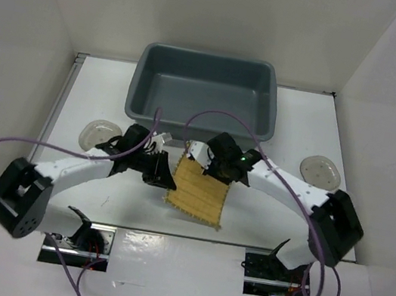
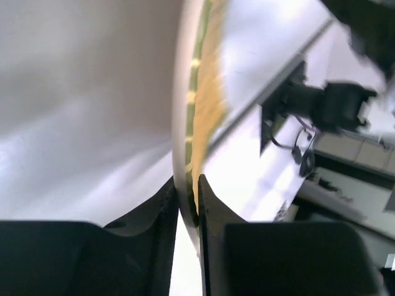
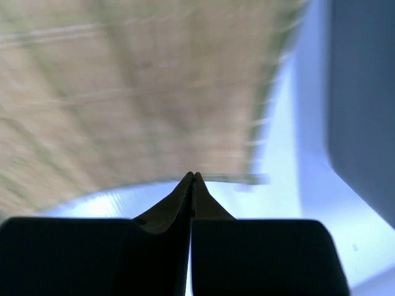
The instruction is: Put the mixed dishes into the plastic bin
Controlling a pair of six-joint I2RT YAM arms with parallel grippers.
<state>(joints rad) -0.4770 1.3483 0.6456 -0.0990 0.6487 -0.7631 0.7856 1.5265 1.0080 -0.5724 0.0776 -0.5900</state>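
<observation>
Yellow mat (image 1: 200,193) gripped by left jaws only, right jaws shut and empty, both angled inward together.

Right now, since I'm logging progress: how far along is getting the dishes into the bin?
Done: nothing; the grey bin looks empty. In hand: the yellow mat, its left edge pinched by the left gripper, the shut right gripper at its far edge. Left: the mat, then the left clear dish and the right clear dish, both on the table.
</observation>
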